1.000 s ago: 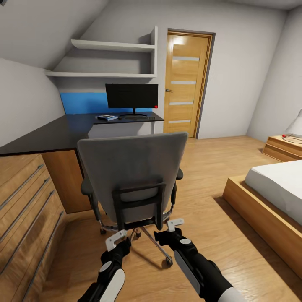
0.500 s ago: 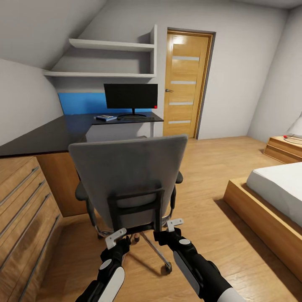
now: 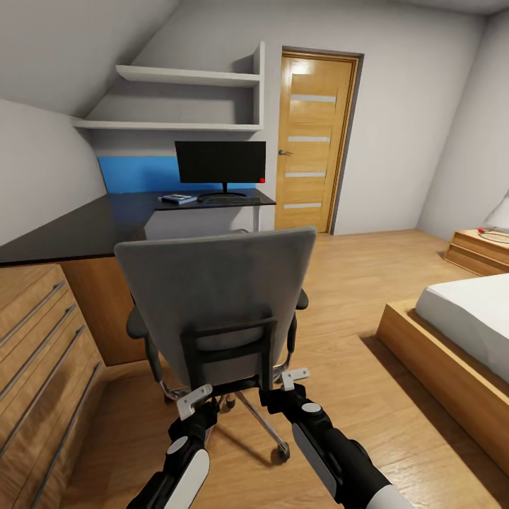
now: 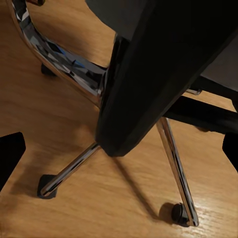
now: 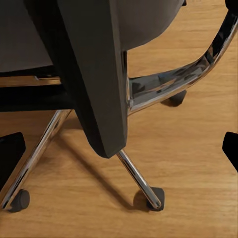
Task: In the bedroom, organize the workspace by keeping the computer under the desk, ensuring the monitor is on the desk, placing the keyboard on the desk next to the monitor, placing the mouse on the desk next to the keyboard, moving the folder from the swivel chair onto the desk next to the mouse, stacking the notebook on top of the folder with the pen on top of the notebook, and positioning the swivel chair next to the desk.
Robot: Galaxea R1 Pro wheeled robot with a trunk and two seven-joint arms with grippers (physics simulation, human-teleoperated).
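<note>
The swivel chair stands on the wooden floor with its grey back towards the camera, just in front of both arms and near the corner of the black tabletop; its chrome star base and casters show beneath the seat. The left tool and the right tool sit low behind the black back frame, one at each lower corner. In both wrist views the dark fingertips stand wide apart at the picture edges, with the black frame between them; whether the pads touch the frame I cannot tell. At the far end of the tabletop the monitor stands upright on its stand, a red dot at its lower corner; the keyboard lies just in front of it; the blue folder lies beside the keyboard with something dark on top, too small to make out. White shelves hang above; a wooden door stands beside them; a bed lies at the right.
</note>
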